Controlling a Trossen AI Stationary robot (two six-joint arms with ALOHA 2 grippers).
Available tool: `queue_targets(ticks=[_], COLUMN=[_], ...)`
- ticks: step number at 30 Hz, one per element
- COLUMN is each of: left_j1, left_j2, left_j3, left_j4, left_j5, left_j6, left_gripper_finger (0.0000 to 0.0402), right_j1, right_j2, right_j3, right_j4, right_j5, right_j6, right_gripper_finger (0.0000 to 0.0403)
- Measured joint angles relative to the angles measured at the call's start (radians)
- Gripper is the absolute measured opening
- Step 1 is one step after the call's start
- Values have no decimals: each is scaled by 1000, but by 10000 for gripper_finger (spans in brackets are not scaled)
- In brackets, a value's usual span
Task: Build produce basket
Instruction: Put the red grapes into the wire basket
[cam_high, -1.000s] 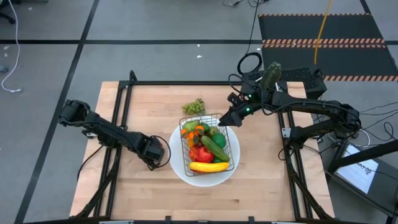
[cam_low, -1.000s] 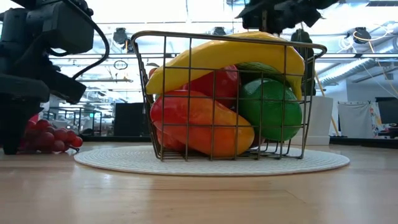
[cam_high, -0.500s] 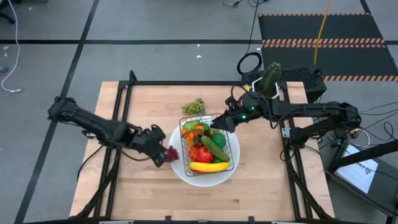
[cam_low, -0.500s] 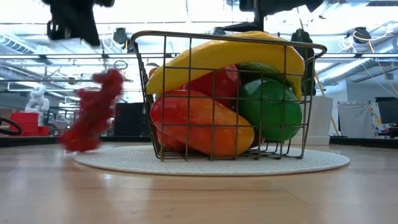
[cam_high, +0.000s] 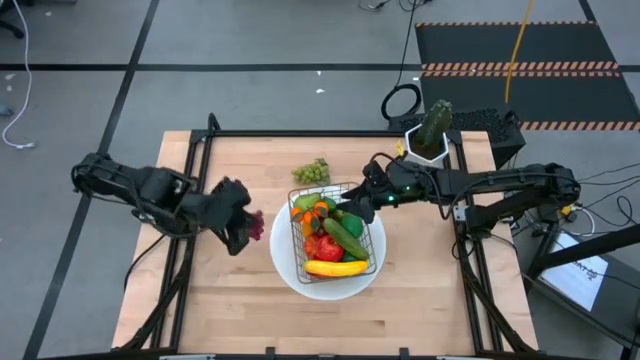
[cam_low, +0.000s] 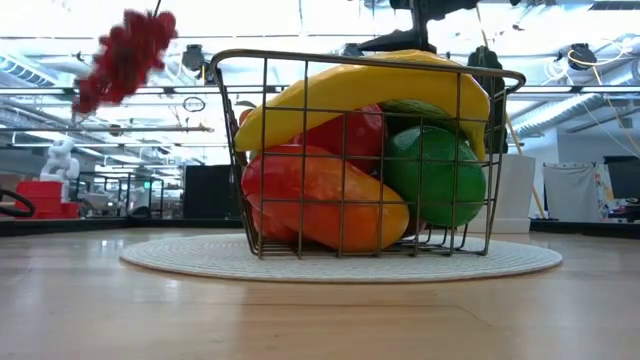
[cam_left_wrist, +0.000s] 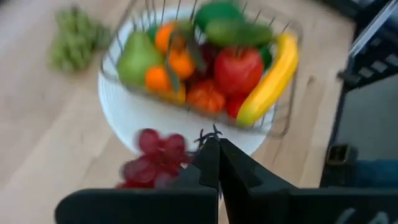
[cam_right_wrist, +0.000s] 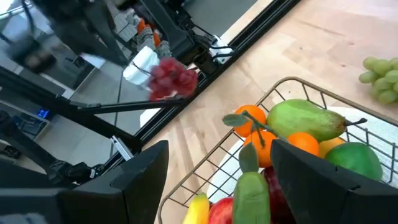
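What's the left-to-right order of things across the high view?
Left claw shut on the purple grapes → green grapes → right claw open over the basket → cactus.

A round white plate sits in the middle of the wooden worktop. A white pot with a green cactus stands at about two o'clock from the plate.

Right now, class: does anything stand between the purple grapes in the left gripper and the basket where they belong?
Nothing visible does. The left gripper holds the purple grapes in the air beside the basket, whose top is open.
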Motion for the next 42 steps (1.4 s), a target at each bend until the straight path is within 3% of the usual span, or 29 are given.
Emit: queue_targets(ticks=[11,20,27,34,42], left_j1=[103,193,256,288,318], left_j2=[1,-1,-3,-5,-7], left_j3=[262,420,449,450,450], left_j4=[63,329,628,928,988], left_j5=[-115,-176,-190,-178,-176], left_j6=[212,446,582,733,801], left_gripper_finger=[0,0,1,1,2], right_j1=[23,29,3,-42,-64], right_j2=[0,-7,-74,-143,-198], right_j3=[-13,-37,-36,-37,-37], right_j4=[-1,19,117,92,43], right_j5=[46,29,8,-63,-144], right_j6=[-6,-28,-130,-244,-337], right_gripper_finger=[274,274,274,274,274])
